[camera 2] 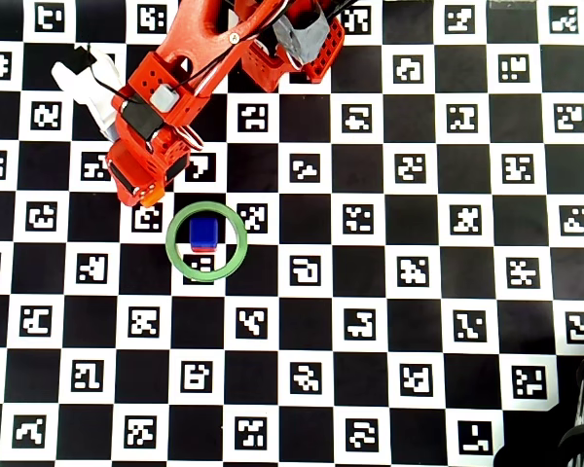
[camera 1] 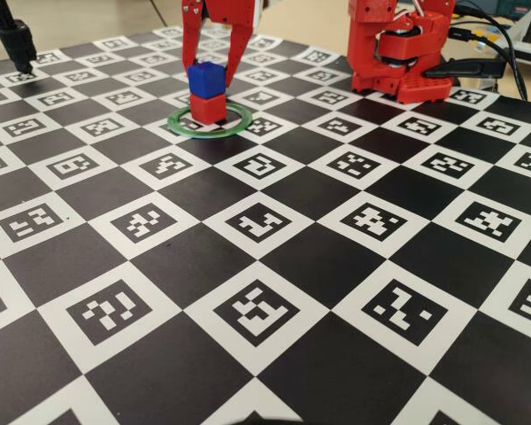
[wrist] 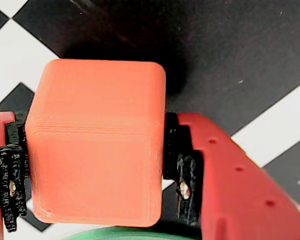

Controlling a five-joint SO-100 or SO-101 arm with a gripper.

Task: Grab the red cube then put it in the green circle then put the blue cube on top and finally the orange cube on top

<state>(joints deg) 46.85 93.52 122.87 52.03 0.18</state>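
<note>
The red two-finger gripper (wrist: 97, 170) has its jaws closed on the small matte orange plastic cube (wrist: 97, 140), one pad on each side. In the overhead view it hangs just beside the thin flat green ring (camera 2: 172, 259). Inside the ring the deep blue plastic cube (camera 1: 205, 78) sits on the pure red plastic cube (camera 1: 207, 108).

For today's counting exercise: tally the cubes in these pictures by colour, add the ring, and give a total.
Red cube: 1
Blue cube: 1
Orange cube: 1, held in the gripper
Green circle: 1
Total: 4
</note>
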